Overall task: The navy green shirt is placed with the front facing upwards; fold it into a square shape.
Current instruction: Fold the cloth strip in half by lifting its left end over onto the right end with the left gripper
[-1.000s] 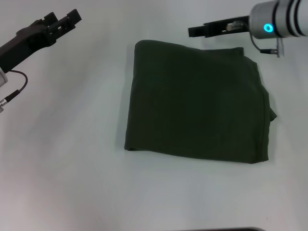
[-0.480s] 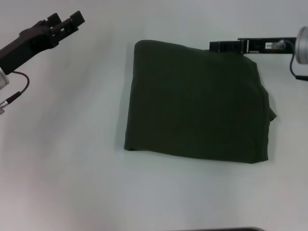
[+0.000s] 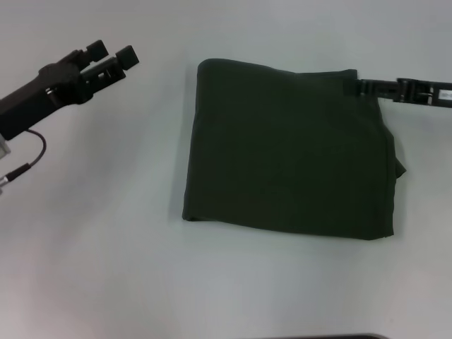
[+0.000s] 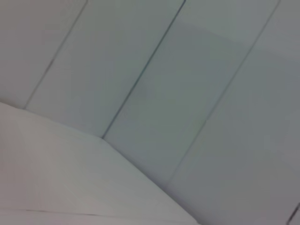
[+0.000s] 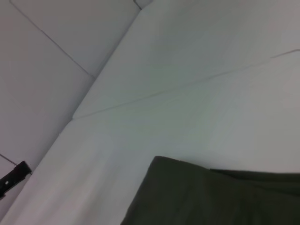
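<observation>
The dark green shirt (image 3: 289,155) lies folded into a rough square in the middle of the white table (image 3: 92,240). Its plain dark olive cloth faces up, with a small bulge at its right edge. No lettering or label shows. My right gripper (image 3: 351,88) reaches in from the right, seen edge-on, with its tip at the shirt's far right corner. The right wrist view shows a corner of the shirt (image 5: 211,197) on the table. My left gripper (image 3: 113,56) hangs at the far left, well apart from the shirt, open with nothing between its fingers.
Plain white table surface surrounds the shirt on all sides. A dark strip (image 3: 325,337) shows at the table's near edge. The left wrist view shows only pale wall panels and a white surface.
The right arm has pulled back to the right, its tip going from beyond the shirt's far edge to its far right corner. The left gripper has shifted slightly right and nearer.
</observation>
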